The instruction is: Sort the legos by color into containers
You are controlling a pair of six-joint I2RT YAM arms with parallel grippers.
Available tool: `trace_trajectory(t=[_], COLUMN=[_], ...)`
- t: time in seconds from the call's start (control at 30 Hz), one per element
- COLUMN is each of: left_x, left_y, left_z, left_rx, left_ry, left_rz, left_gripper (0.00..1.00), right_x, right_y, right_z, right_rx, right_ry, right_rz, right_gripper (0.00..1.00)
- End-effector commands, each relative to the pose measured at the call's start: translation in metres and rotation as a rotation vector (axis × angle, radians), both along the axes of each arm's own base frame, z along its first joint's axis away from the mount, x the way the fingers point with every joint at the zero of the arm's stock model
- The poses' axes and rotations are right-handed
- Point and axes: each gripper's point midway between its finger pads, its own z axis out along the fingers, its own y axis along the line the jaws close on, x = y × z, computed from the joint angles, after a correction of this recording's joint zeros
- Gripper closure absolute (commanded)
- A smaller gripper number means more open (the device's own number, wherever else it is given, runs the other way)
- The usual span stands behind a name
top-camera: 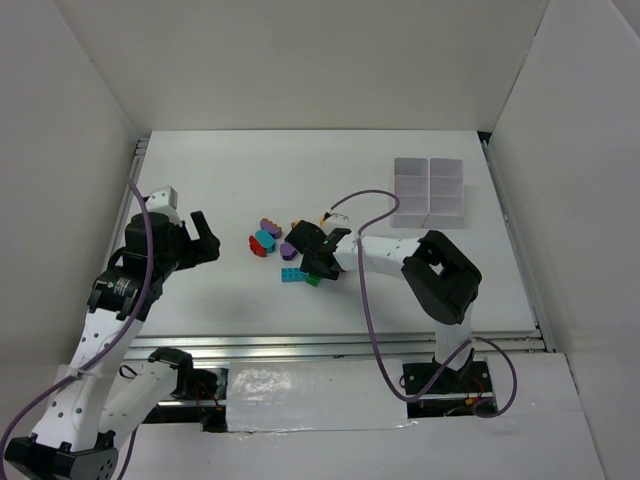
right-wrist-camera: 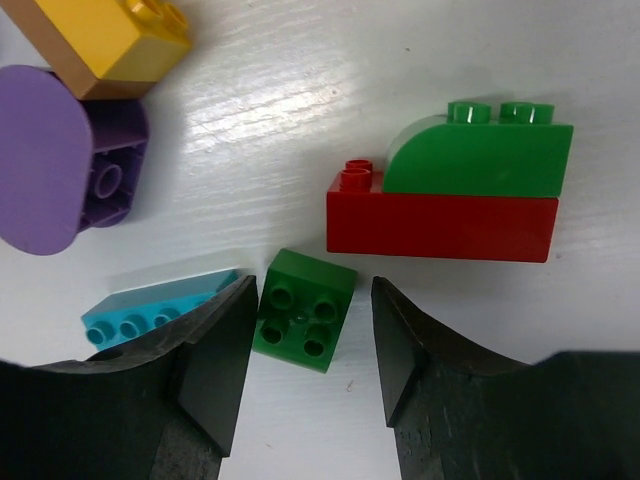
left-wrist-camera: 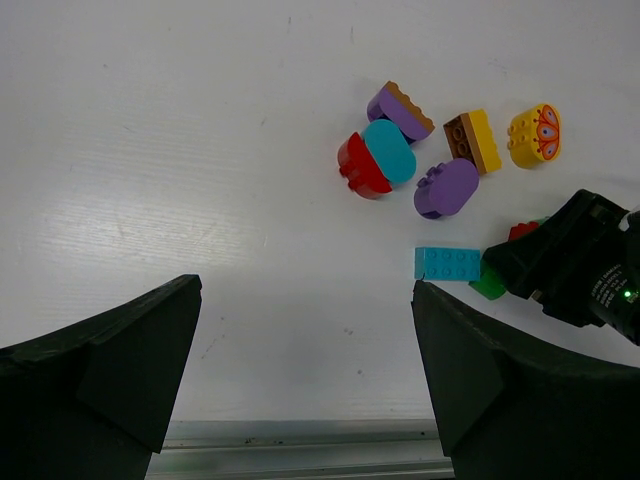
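Our right gripper [right-wrist-camera: 311, 335] straddles a small green brick [right-wrist-camera: 303, 310], jaws apart and not yet clamped. The brick is square and lies flat on the table [right-wrist-camera: 330, 70], studs toward the camera, between the jaws but nearer the left one, so we judge a straight close suffices. A cyan brick [right-wrist-camera: 150, 310] lies just beside it, and a red-and-green stack [right-wrist-camera: 440, 225] sits beyond. The tray [top-camera: 428, 188] stands well apart. Our left gripper [left-wrist-camera: 305, 300], also open, hangs farther off.

A white table [top-camera: 300, 160] sits between white walls [top-camera: 300, 60], metal rail [top-camera: 300, 345] nearest.
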Motion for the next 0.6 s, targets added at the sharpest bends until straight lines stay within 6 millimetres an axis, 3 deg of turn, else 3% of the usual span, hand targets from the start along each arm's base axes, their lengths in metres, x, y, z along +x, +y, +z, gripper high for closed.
trace_trajectory(t=[0.0, 0.17, 0.23, 0.3, 0.4, 0.43, 0.47, 0.5, 0.57], left_x=[0.005, 0.005, 0.005, 0.005, 0.006, 0.006, 0.006, 0.006, 0.006], left_y=[-0.005, -0.005, -0.005, -0.006, -0.006, -0.006, -0.006, -0.006, -0.005], left_z=[0.019, 0.020, 0.020, 0.020, 0.019, 0.019, 0.018, 0.018, 0.018], left_rx=[-0.013, -0.014, -0.014, -0.014, -0.013, -0.013, -0.014, -0.013, -0.011], left_ry=[-0.070, -0.072, -0.072, -0.072, -0.069, -0.067, -0.064, -0.064, -0.064], left_rz=[-0.023, -0.027, -0.027, -0.028, -0.030, -0.030, -0.029, -0.028, -0.025], left_gripper=[0.00, 0.00, 0.00, 0.00, 0.01, 0.00, 0.00, 0.01, 0.00], right_x=[-0.005, -0.013, -0.013, -0.013, -0.011, -0.009, -0.010, -0.009, -0.008], right_y=[-0.003, -0.008, -0.009, -0.010, -0.006, -0.003, 0.001, 0.004, 0.008], right_z=[-0.010, -0.018, -0.019, -0.017, 0.000, 0.014, 0.023, 0.034, 0.070], right_rx=[-0.016, -0.022, -0.023, -0.023, 0.004, 0.027, 0.048, 0.074, 0.137], right_ry=[0.009, 0.027, 0.025, 0.022, -0.007, -0.027, -0.035, -0.052, -0.110], right_rz=[-0.016, -0.009, -0.011, -0.014, 0.005, 0.018, 0.031, 0.042, 0.084], right_gripper=[0.43, 0.43, 0.60, 0.70, 0.75, 0.84, 0.85, 0.99, 1.00])
